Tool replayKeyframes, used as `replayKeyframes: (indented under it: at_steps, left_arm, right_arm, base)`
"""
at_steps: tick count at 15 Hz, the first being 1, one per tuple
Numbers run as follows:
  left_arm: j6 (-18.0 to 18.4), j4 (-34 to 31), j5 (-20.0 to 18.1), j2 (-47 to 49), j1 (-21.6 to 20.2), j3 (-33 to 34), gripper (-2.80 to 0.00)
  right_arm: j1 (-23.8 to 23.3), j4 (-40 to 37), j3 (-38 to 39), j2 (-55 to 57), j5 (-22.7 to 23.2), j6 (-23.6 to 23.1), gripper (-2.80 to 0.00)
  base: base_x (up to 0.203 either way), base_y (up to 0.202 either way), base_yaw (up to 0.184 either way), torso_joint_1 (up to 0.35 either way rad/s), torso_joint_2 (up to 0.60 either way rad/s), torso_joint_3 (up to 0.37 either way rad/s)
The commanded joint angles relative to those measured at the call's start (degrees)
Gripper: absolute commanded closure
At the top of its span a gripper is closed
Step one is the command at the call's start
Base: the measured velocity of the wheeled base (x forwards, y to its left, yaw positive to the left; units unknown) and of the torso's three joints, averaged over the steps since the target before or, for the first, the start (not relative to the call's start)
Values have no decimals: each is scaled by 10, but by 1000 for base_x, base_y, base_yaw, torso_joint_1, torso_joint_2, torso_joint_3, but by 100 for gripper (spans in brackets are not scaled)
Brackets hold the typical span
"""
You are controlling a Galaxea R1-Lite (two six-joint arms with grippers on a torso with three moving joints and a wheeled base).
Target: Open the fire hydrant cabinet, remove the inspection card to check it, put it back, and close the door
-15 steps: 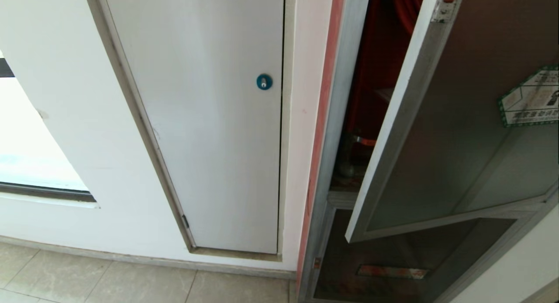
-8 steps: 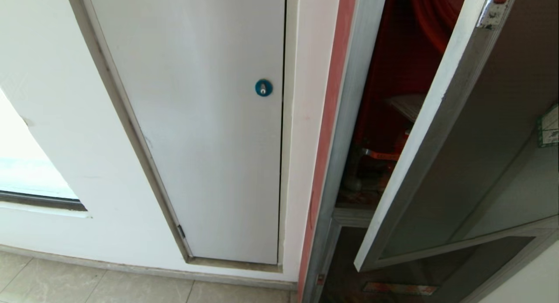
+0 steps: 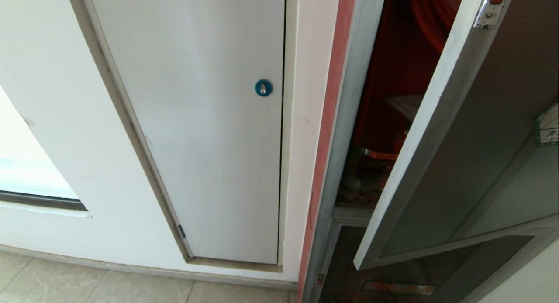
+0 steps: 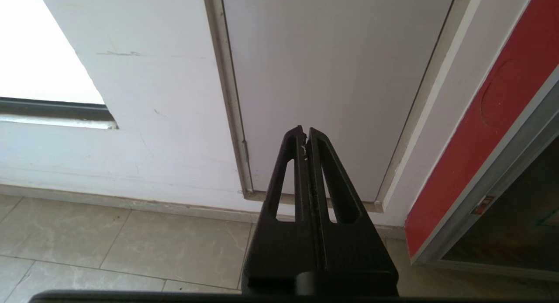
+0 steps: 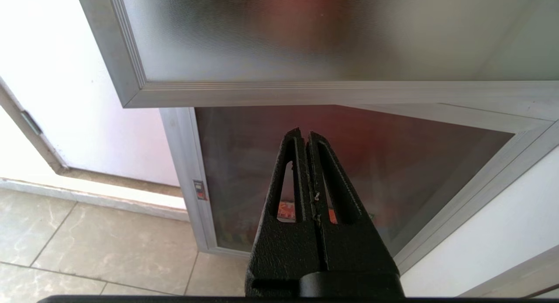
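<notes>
At the left of the head view stands the white panel door (image 3: 196, 128) with its blue lock (image 3: 263, 87); a mistake is possible here, since the left hand (image 4: 305, 135), its fingers pressed together and nothing held, is aimed in its wrist view at the foot of that panel and not at the fire hydrant cabinet (image 3: 345, 119); a reach from this pose would meet the wrong door. Right of centre the cabinet's red edging and red interior are seen through the gap; the door (image 3: 463, 132) hangs partly open at the right of the frame, its hexagonal sticker (image 3: 548, 129) cut by the right edge. The gap is judged narrow; an arm pushed in for the inspection card could be caught on the door's free edge, or the door could be swung back onto it. A pale flat thing is glimpsed inside, but the inspection card cannot be told with certainty. The right hand (image 5: 306, 135), likewise pressed together and empty, is pointed at the lower glass panel (image 5: 349, 163) beneath the door's bottom rail; a rise from there could strike that rail.

Against the frame of 1 second ago the whole picture has shifted: the cabinet opening is shown larger and the sticker nearer the right edge; this is taken as camera movement, not movement of the things; since half a second ago almost nothing differs.
</notes>
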State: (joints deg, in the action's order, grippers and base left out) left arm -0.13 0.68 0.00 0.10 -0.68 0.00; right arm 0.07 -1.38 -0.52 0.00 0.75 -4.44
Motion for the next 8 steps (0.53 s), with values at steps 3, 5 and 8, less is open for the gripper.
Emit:
replayKeyframes:
  at_steps: [3, 5, 8]
  left_arm:
    - [0, 0, 1, 1, 0, 3, 0]
    - [0, 0, 0, 1, 0, 3, 0]
    - [0, 0, 1, 1, 0, 3, 0]
  right_arm:
    - [0, 0, 0, 1, 0, 0, 0]
    - [0, 0, 0, 1, 0, -1, 0]
    - [0, -1, 0, 1, 4, -1, 0]
  base:
    - [0, 0, 0, 0, 0, 0]
    - [0, 0, 0, 0, 0, 0]
    - [0, 0, 0, 0, 0, 0]
